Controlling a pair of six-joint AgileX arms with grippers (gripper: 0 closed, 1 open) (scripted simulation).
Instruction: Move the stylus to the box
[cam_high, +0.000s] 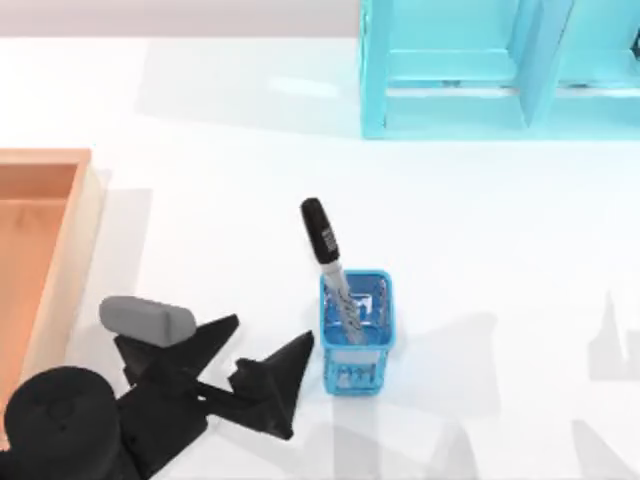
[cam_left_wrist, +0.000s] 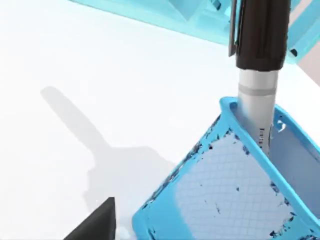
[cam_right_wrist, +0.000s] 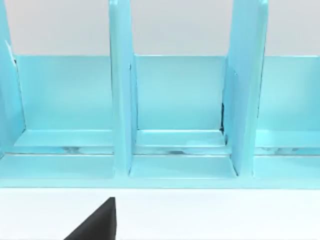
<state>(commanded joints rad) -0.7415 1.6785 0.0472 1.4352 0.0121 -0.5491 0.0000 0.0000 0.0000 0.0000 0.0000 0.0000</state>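
At the lower left of the top view sits the left gripper (cam_high: 268, 368), its two black fingers spread apart with nothing between them, tips aimed toward the blue mesh cup (cam_high: 355, 375) just to their right; they stand close to the cup's left wall but I judge them not yet touching anything. That spread, side-on stance looks like an approach for a grasp on the pen, coming in low from the left because the cup walls block the lower barrel. A sliver of one black finger (cam_left_wrist: 97, 222) shows at the bottom of the left wrist view, short of the cup's near rim. The stylus (cam_high: 330, 262) stands in the cup at the lower middle of the top view, leaning instead of upright: its silver-grey barrel drops inside the mesh and its black cap sticks out over the rim, pointing toward the upper left of the frame, so its long axis runs from the cup's inside up and leftward. It rests that way, I judge, because the cup's rim props the barrel. The box (cam_high: 85, 230) lies at the left edge, well apart from the cup, its tan rim next to the arm's body. Farthest off, at the upper right, is the cyan shelf unit (cam_high: 460, 75). The right wrist view faces those shelves; whether the right gripper (cam_right_wrist: 95, 225) is open I cannot tell.
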